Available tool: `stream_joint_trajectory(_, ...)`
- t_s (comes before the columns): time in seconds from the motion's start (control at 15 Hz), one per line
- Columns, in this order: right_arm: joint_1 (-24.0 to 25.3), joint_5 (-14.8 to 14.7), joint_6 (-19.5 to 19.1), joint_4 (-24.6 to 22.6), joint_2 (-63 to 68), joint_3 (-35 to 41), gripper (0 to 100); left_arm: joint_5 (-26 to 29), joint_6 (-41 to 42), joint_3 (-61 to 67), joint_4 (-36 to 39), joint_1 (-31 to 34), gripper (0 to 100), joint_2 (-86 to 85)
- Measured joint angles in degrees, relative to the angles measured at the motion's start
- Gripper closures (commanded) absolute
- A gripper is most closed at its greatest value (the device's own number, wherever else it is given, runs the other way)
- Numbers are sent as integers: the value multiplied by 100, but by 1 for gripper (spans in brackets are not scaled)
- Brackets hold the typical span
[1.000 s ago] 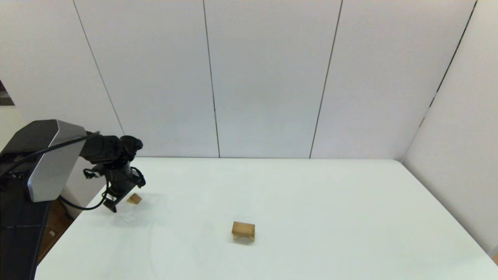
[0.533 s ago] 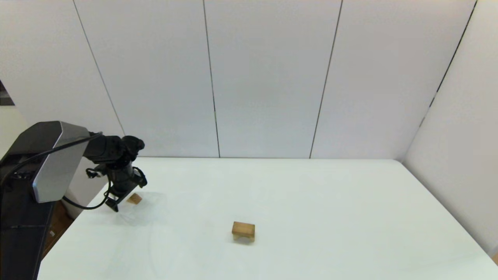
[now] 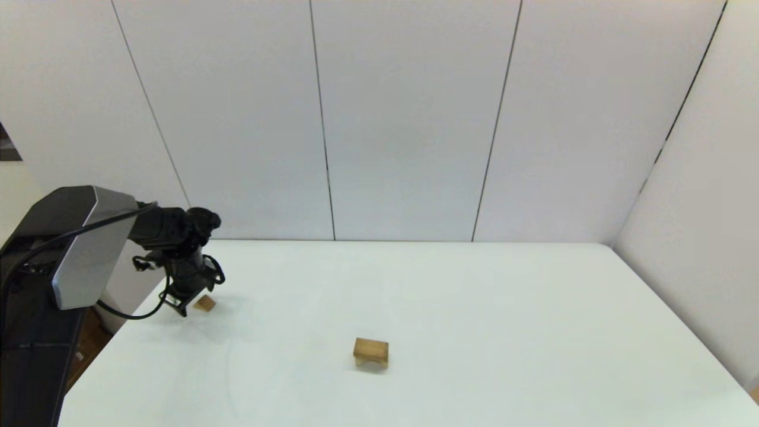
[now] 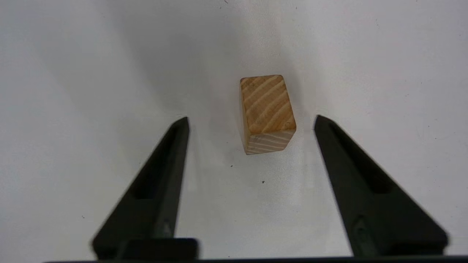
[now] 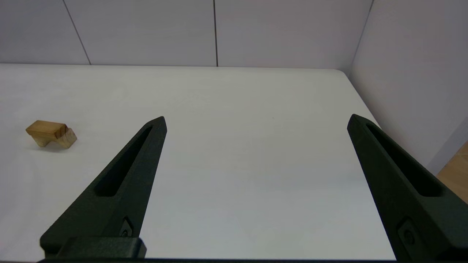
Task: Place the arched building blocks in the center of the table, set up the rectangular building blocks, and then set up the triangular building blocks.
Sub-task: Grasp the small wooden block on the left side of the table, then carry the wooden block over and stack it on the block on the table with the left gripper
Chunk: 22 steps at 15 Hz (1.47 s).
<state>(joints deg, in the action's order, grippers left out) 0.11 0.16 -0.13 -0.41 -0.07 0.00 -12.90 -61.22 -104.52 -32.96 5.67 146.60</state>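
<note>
Light-wood grained wedge, the triangular building blocks (image 4: 267,115), lies near the white table's (image 3: 474,308) left edge between the left gripper's (image 4: 251,120) spread fingers, so lowering and closing seems next; arched building blocks (image 3: 371,352) sit mid-table.

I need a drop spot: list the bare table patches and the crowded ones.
Bare: the table from the arched block to the right edge and back wall. Crowded: the far-left corner, where the left gripper, fingers open, hovers at the small grained block.

silver-and-black left arm (image 3: 77,249), looped black cable (image 3: 127,311), tapered black fingers (image 4: 153,197)
</note>
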Motion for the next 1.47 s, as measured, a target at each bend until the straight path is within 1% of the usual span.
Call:
stream_joint_trajectory(0.8, 0, 0, 0, 0, 0, 0, 0, -2, 22, -33, -85, -18, 100, 9)
stream_joint_trajectory(0.93, 0, 0, 2, 1, 0, 0, 0, 22, 4, -33, -215, -60, 100, -57)
stream_joint_trajectory(1.27, -1, 0, 4, 1, 0, 0, 0, 48, 1, -27, -722, -616, 100, -766)
stream_joint_trajectory(1.47, -1, 0, 4, 0, 0, 0, 0, 52, 216, -33, -1124, -1228, 100, -1432)
